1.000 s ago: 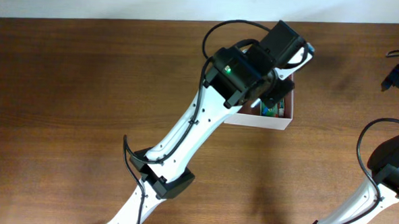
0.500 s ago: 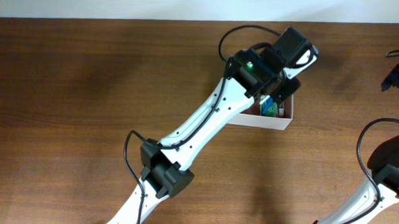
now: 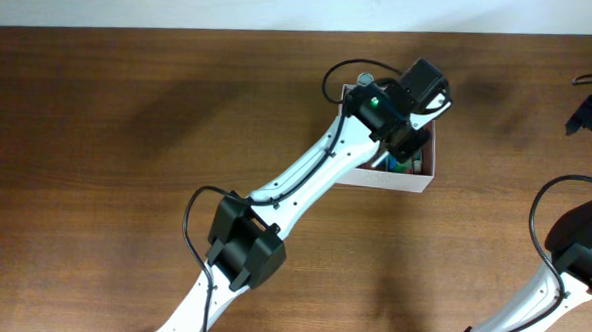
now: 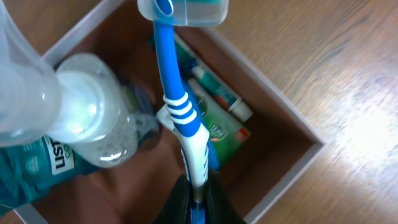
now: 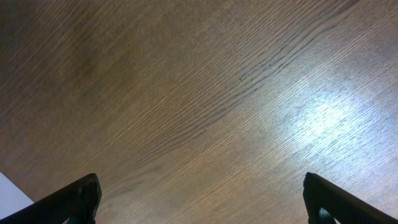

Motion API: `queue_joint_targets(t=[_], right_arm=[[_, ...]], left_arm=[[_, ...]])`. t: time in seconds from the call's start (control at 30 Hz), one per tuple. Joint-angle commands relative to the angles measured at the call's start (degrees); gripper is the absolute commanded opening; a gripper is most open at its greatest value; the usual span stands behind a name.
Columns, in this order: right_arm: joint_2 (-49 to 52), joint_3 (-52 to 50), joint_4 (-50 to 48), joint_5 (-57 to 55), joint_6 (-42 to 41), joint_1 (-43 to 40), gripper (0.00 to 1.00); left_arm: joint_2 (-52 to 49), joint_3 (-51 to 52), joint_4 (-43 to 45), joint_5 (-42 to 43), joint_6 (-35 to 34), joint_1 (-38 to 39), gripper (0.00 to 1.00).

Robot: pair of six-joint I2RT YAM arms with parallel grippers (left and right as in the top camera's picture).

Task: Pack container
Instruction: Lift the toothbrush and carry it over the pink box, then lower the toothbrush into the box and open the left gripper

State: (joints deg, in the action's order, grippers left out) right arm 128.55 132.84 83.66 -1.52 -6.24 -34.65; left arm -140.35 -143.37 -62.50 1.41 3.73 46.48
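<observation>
The container (image 3: 397,181), a square box with white walls and a dusty pink inside (image 4: 264,167), sits at the table's back, right of centre. My left gripper (image 4: 198,202) hangs over it, shut on the handle end of a blue and white toothbrush (image 4: 180,112) whose capped head points away. From overhead the left gripper (image 3: 408,146) covers most of the box. Inside lie a teal mouthwash bottle (image 4: 74,134) with a clear cap and a green toothpaste tube (image 4: 219,123). My right gripper (image 5: 202,208) stands open over bare wood, nothing between its fingers.
The left arm (image 3: 305,181) stretches diagonally from the near edge to the box. The right arm (image 3: 577,253) stands at the right edge. A pale wall runs along the table's far edge (image 3: 182,26).
The left arm has come down, its elbow shifting slightly right and up, and the wrist has settled lower over the box with the toothbrush still gripped. The right arm has not moved.
</observation>
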Motion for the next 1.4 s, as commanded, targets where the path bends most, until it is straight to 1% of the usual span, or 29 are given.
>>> queue_joint_targets(t=[0.0,0.1,0.17,0.23,0.5,0.67,0.7,0.73,0.77,0.8,0.87,0.97,1.13,1.37], right_arm=[[-0.55,-0.42,-0.15,-0.70,-0.48,-0.24,0.99],[-0.55,-0.42,-0.13,-0.70,-0.48,-0.24,0.99],[-0.55,-0.42,-0.13,-0.70,-0.48,-0.24,0.99],[-0.55,-0.42,-0.15,-0.70,-0.48,-0.24,0.99],[-0.57,-0.42,-0.13,-0.70,-0.48,-0.24,0.99],[-0.55,-0.42,-0.13,-0.70,-0.48,-0.24,0.99],[-0.55,-0.42,-0.13,-0.70,-0.48,-0.24,0.99],[-0.57,-0.42,-0.13,-0.70,-0.48,-0.24,0.99],[-0.57,-0.42,-0.15,-0.70,-0.48,-0.24,0.99],[-0.55,-0.42,-0.13,-0.70,-0.48,-0.24,0.99],[-0.55,-0.42,-0.13,-0.70,-0.48,-0.24,0.99],[-0.57,-0.42,-0.13,-0.70,-0.48,-0.24,0.99],[-0.55,-0.42,-0.13,-0.70,-0.48,-0.24,0.99],[-0.55,-0.42,-0.13,-0.70,-0.48,-0.24,0.99]], left_arm=[[0.52,2.01,0.90,-0.37,1.11,-1.33,0.07],[0.52,2.91,1.42,-0.37,1.11,-1.68,0.14],[0.52,3.28,1.44,-0.37,1.11,-1.77,0.16],[0.52,3.41,1.46,-0.37,1.11,-1.77,0.21],[0.87,2.89,1.29,-0.33,1.07,-1.77,0.26],[3.61,-1.90,-2.05,-0.15,0.35,-1.77,0.30],[4.50,-2.97,-2.75,-0.17,-0.02,-1.77,0.43],[5.68,-4.07,-3.48,-0.15,-0.11,-1.77,0.71],[7.02,-5.01,-4.17,-0.17,-0.07,-1.77,0.87],[8.31,-5.57,-4.66,-0.22,-0.02,-1.77,0.96],[11.23,-5.79,-5.29,-0.66,0.02,-1.81,0.99],[15.08,-5.79,-7.13,-3.06,0.00,-2.32,0.99],[20.52,-5.79,-12.68,-3.17,-0.04,-6.14,0.99],[22.40,-5.77,-23.08,-3.15,-0.02,-11.30,0.99]])
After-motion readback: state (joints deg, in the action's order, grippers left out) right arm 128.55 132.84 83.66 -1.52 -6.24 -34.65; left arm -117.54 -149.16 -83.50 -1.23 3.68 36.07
